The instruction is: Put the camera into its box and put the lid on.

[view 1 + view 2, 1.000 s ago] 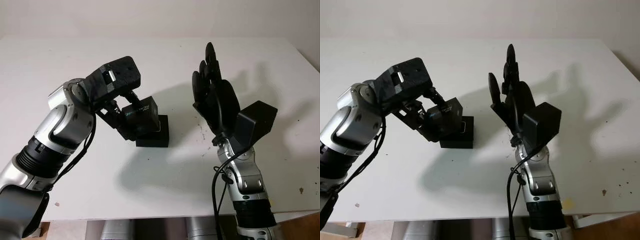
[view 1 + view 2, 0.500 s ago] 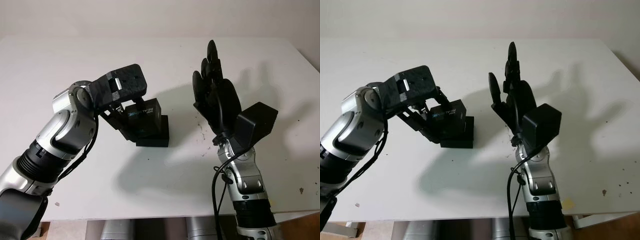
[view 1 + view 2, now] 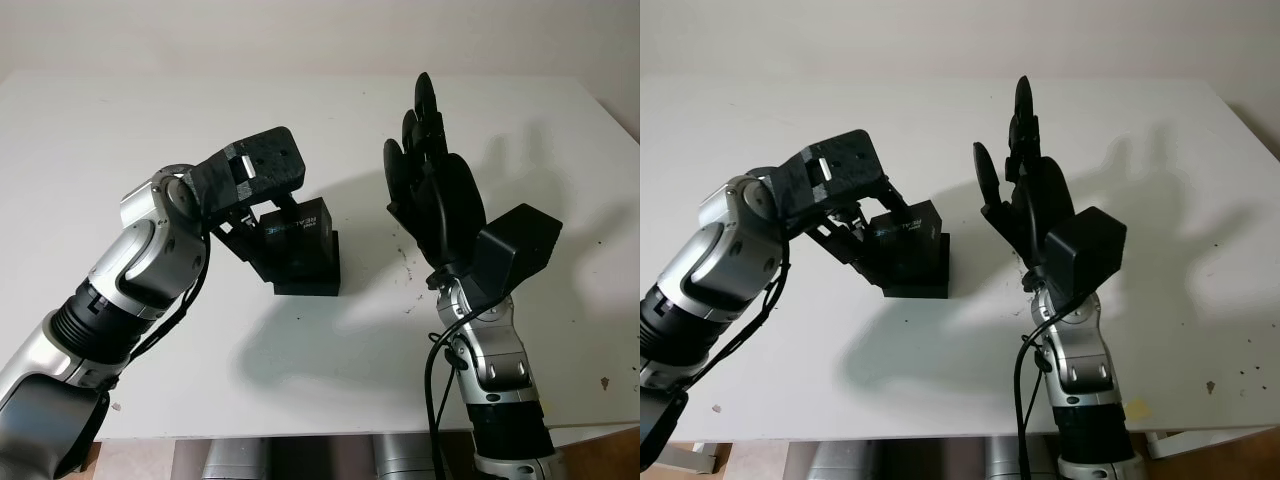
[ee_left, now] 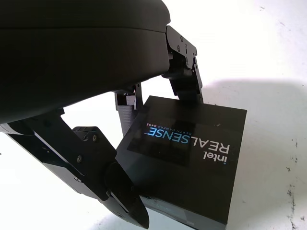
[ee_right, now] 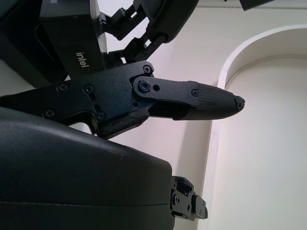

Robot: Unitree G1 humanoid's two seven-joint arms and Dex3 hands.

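My left hand (image 3: pixel 252 228) is shut on the black box lid (image 3: pixel 296 232), printed "intel REALSENSE" (image 4: pixel 191 152). Its fingers (image 4: pixel 184 79) clamp the lid from opposite sides. The lid is nearly level and sits right over the black box base (image 3: pixel 312 277) on the white table (image 3: pixel 140 110), slightly left of centre. Whether the lid is fully seated on the base I cannot tell. My right hand (image 3: pixel 432 185) is open and held upright above the table, to the right of the box. In the right wrist view, the lid (image 5: pixel 72 40) appears beyond one finger (image 5: pixel 192 98).
The white table has small dark specks (image 3: pixel 604 381) near its front right corner. The table's front edge (image 3: pixel 300 425) runs close below both arms.
My left hand has carried the lid to the right and levelled it over the box base. The right hand has hardly moved.
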